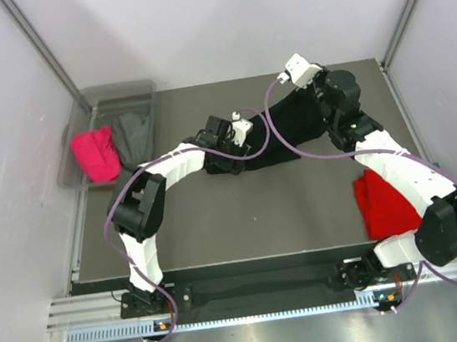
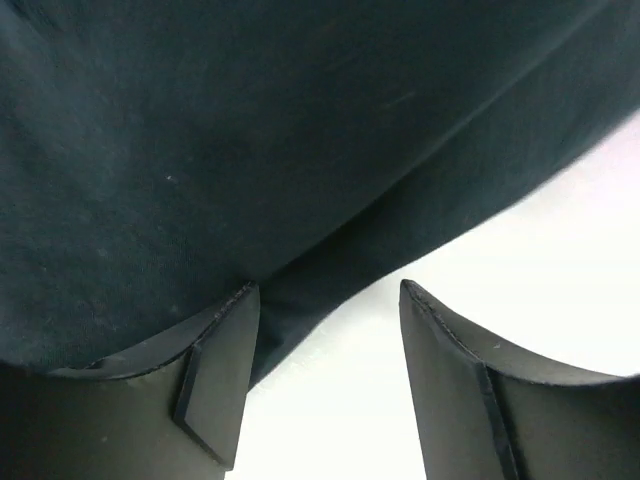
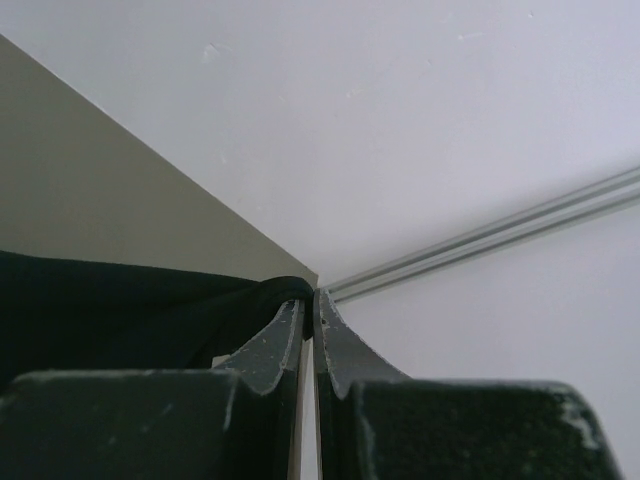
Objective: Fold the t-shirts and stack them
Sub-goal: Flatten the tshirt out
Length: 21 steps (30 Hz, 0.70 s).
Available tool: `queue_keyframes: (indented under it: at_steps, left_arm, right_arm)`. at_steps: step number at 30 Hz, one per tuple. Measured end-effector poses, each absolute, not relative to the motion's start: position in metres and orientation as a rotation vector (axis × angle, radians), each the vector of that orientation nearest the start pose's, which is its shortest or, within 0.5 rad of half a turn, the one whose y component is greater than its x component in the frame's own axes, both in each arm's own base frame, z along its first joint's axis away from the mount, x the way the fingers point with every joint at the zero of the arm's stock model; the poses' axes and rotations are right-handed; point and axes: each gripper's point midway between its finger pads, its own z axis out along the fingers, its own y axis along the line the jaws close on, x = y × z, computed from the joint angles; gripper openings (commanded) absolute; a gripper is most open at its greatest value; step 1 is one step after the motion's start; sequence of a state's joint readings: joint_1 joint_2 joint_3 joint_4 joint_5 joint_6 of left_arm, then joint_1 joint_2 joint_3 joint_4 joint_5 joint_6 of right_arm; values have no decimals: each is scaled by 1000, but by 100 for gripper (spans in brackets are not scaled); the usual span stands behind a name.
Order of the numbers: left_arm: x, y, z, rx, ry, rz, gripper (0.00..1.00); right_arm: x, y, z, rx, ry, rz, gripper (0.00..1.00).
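Observation:
The large black t-shirt (image 1: 287,134) lies bunched at the back middle of the table, and its right part is lifted. My right gripper (image 1: 306,86) is shut on an edge of the black shirt (image 3: 120,310), pinched at the fingertips (image 3: 308,300). My left gripper (image 1: 243,138) sits at the shirt's left side. In the left wrist view it (image 2: 328,300) is open, with black cloth (image 2: 250,150) filling the view above and lying against the left finger (image 2: 215,370). A red shirt (image 1: 382,204) lies folded at the right. Pink (image 1: 95,153) and grey (image 1: 134,137) shirts lie in the tub.
The translucent grey plastic tub (image 1: 121,92) stands at the table's back left corner. Metal frame posts and white walls close in the table on three sides. The purple cables of both arms loop over the middle of the table.

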<state>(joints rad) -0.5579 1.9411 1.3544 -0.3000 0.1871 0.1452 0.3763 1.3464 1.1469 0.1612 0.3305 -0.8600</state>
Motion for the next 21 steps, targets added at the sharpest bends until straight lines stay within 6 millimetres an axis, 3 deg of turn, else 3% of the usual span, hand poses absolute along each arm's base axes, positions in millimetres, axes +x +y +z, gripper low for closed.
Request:
queue_keyframes:
  at_steps: [2,3,4,5,12,14,16,21]
  left_arm:
    - [391,-271,45,935,2329,-385,50]
    - [391,-269,42,937,2336,-375,33]
    - [392,-269,42,933,2341,-371,7]
    - [392,-267,42,932,2341,-364,0]
    - [403,-262,69,935,2290,-303,0]
    - [398,-257,92,949,2252,-288,0]
    - [390,-249,130,963,2174,-271,0]
    - [335,-205,261,957,1854,-211,0]
  right_arm:
    - [443,80,343,-727,1483,-631,0]
    - [443,78,342,-727,1488,-631,0]
    - [443,77,341,-725,1493,-630,0]
    - [443,75,341,-723,1497,-631,0]
    - [424,59,352,-678,1516,-616,0]
    - [409,55,362,-640,1515,-579,0]
    - [390,53,371,-595,1520,-508,0]
    - [332,34,389,-474,1516,-360,0]
